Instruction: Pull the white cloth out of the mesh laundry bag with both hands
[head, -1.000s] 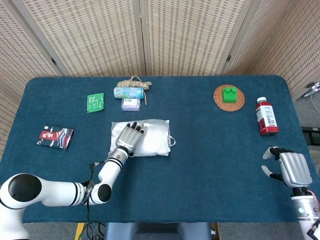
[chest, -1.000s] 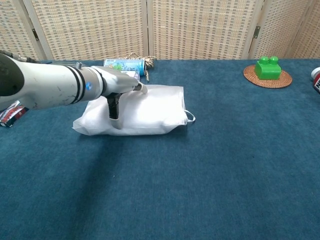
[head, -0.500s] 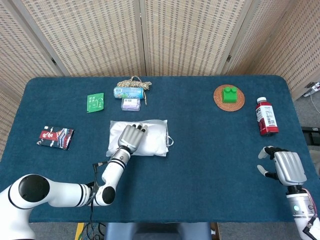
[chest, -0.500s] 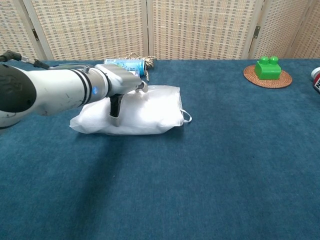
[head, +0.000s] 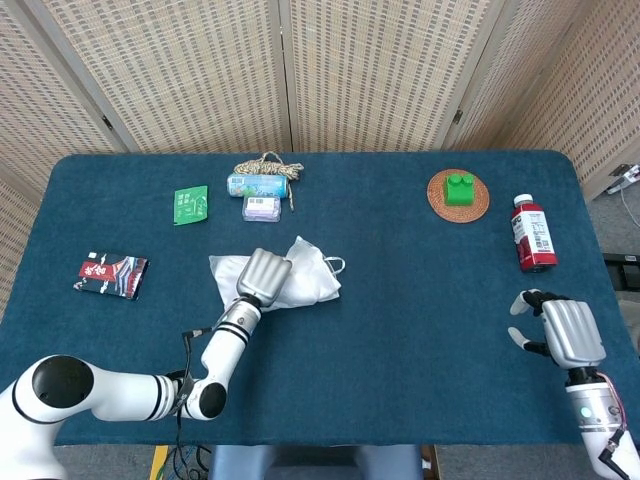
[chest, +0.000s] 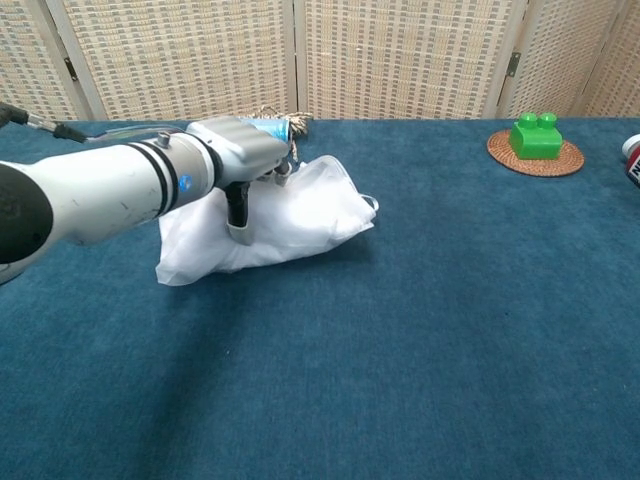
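The laundry bag (head: 290, 280) lies on the blue worktop (head: 420, 300), left of centre and a little toward the far edge, just in front of a can (head: 256, 185) and a small purple packet (head: 261, 207). It looks rumpled, one corner peaking up, with a thin loop (head: 333, 263) sticking out on its right side. The white cloth inside cannot be told apart from the mesh from where I stand; it all reads as one pale, soft bundle.

The left hand (head: 262, 276) sits on top of the bag with its fingers curled down into the fabric, apparently gripping a fold. The right hand (head: 562, 333) hovers near the right front corner of the worktop, well apart from the bag, fingers spread and holding nothing.

The bundle looks light and limp, likely to bunch and slide rather than resist. I would guess the opening lies by the loop, so one hand should pin the mesh there while the other draws out the cloth.
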